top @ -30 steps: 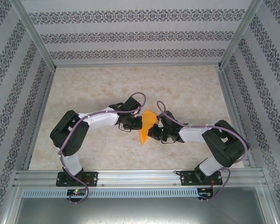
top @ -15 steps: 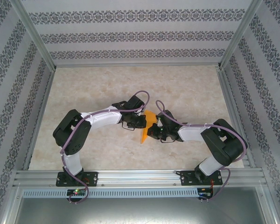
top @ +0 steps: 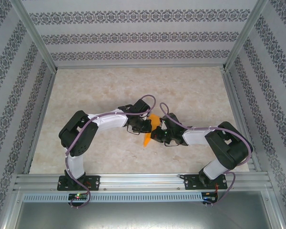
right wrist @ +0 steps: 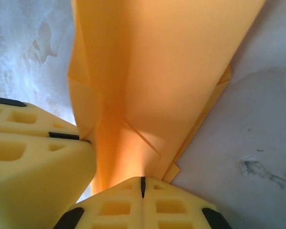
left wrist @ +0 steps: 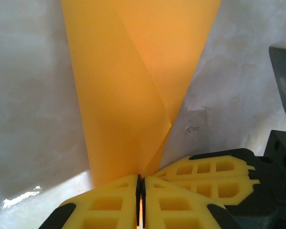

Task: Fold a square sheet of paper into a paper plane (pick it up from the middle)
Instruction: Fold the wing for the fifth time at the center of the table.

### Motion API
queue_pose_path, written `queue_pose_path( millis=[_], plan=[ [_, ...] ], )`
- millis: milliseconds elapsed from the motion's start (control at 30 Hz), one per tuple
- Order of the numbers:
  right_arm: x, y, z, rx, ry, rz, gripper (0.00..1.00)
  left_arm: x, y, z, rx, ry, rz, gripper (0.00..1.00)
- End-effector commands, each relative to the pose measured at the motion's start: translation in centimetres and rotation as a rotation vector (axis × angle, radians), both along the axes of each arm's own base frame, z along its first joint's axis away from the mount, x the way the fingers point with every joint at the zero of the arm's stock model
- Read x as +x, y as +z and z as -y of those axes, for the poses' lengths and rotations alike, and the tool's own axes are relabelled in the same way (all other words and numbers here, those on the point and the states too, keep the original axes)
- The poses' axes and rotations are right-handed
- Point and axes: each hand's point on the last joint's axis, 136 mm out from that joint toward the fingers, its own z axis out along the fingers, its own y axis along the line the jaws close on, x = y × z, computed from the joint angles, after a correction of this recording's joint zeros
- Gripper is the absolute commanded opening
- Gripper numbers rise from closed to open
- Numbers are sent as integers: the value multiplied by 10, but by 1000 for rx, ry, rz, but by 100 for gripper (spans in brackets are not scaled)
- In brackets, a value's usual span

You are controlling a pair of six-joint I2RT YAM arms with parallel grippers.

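The paper plane (top: 149,133), orange paper folded into a narrow pointed shape with layered flaps, hangs between the two grippers over the middle of the table. My left gripper (top: 146,126) is nearly shut on one side of it; its yellow fingertips (left wrist: 119,200) pinch the paper (left wrist: 128,86) right at its lower edge. My right gripper (top: 157,135) is shut on the other side, jaws pressed together on the folded layers (right wrist: 171,71). The two grippers stand close together, almost touching: the right one's fingers (left wrist: 214,171) show beside the left's, and the left one's fingers (right wrist: 33,157) beside the right's.
The marbled tabletop (top: 133,90) lies below, bounded by aluminium rails (top: 143,179) at the near edge and patterned walls (top: 133,36) on three sides. Both arms bend inward from their bases, and their purple cables (top: 150,102) loop above the wrists.
The left arm has swung right and brought its gripper closer to the right gripper. The orange paper between them looks narrower from above than a second ago.
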Motion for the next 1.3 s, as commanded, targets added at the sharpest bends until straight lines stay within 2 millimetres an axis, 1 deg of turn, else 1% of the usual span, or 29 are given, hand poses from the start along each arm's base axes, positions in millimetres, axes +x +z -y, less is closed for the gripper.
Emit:
queue_pose_path(
  millis=[0, 100, 233, 367, 467, 667, 833, 933, 1167, 1267],
  plan=[
    [-3, -11, 11, -24, -25, -14, 3, -6, -2, 12, -18, -31, -19, 13],
    [-1, -7, 11, -12, -31, -2, 4, -7, -4, 15, -26, -38, -25, 13],
    [1, -3, 12, 7, -39, 1, 4, -7, -7, 15, -18, -41, -29, 13],
    [1, -3, 17, 18, -64, -9, 3, -7, -6, 16, -26, -39, -31, 13],
    [0, -8, 22, -3, -80, -25, 3, -6, -2, 20, -47, -38, -31, 12],
    [-2, -16, 25, 5, -106, -56, 1, -4, 6, 29, -100, -30, -39, 13],
    [-2, -18, 25, 17, -118, -66, 0, -3, 10, 35, -134, -26, -43, 12],
    [-1, -16, 25, 28, -123, -59, 0, -4, 7, 38, -149, -25, -56, 12],
    [3, -6, 18, 91, -122, -29, 0, -6, -17, 34, -112, -16, -87, 12],
    [4, -1, 18, 98, -122, -18, 0, -4, -19, 31, -102, -8, -83, 12]
  ],
)
